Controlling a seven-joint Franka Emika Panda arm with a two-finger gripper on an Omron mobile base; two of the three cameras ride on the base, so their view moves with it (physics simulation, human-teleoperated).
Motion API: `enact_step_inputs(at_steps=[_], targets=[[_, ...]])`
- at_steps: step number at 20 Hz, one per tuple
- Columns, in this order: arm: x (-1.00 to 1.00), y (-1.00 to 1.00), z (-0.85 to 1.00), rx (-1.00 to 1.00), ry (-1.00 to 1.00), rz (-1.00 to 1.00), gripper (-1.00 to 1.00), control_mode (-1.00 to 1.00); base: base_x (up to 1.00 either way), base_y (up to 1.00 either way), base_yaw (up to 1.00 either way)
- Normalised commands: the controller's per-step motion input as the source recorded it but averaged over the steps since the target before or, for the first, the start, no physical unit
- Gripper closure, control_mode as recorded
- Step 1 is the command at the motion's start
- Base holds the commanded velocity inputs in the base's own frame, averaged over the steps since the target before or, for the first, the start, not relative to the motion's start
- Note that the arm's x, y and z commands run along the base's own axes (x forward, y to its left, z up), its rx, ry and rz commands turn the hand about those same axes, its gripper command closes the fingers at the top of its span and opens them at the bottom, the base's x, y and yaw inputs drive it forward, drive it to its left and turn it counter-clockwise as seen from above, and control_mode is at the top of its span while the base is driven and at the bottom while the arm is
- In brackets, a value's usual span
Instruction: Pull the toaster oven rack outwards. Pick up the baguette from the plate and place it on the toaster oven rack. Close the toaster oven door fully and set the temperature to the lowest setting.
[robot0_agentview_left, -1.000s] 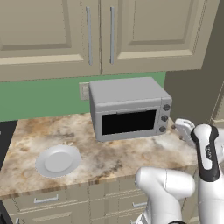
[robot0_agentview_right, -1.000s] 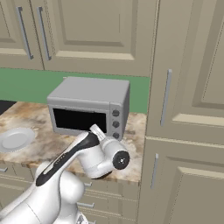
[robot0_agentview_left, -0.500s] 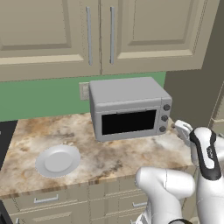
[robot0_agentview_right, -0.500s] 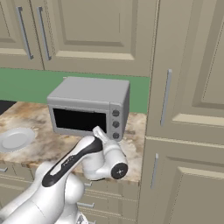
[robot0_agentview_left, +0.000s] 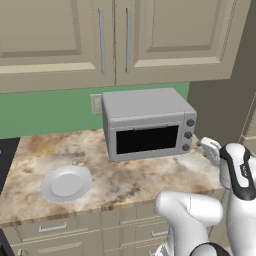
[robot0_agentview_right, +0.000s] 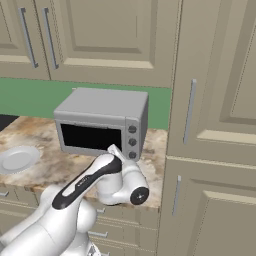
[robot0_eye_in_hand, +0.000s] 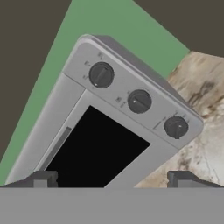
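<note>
Lowered and drawn nearer since a second ago, the claw (robot0_eye_in_hand: 112, 178) hangs released before the toaster oven (robot0_agentview_left: 147, 123) — door (robot0_agentview_left: 146, 139) shut — at the counter's (robot0_agentview_left: 115, 175) right end. Far left sits the bare plate (robot0_agentview_left: 66, 183), well apart.

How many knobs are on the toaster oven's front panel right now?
3, stacked down the right side of the toaster oven: top knob, middle knob, bottom knob. None look hidden.
</note>
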Motion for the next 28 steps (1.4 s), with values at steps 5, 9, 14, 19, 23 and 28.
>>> enact_step_inputs(at_steps=[5,9,14,19,23,28], targets=[[0.0,0.0,0.0,0.03,0.12,0.02,-1.0,-1.0,0.0,0.0,0.0],[0.0,0.0,-0.1,0.06,0.16,0.02,-1.0,-1.0,0.0,0.0,0.0],[0.08,0.0,-0.13,0.02,0.05,0.0,-1.0,-1.0,0.0,0.0,0.0],[0.29,0.03,-0.23,0.0,0.0,0.0,-1.0,-1.0,0.0,0.0,0.0],[0.36,0.01,-0.18,0.0,0.0,0.0,-1.0,-1.0,0.0,0.0,0.0],[0.2,0.0,-0.1,0.0,0.0,0.0,-1.0,-1.0,0.0,0.0,0.0]])
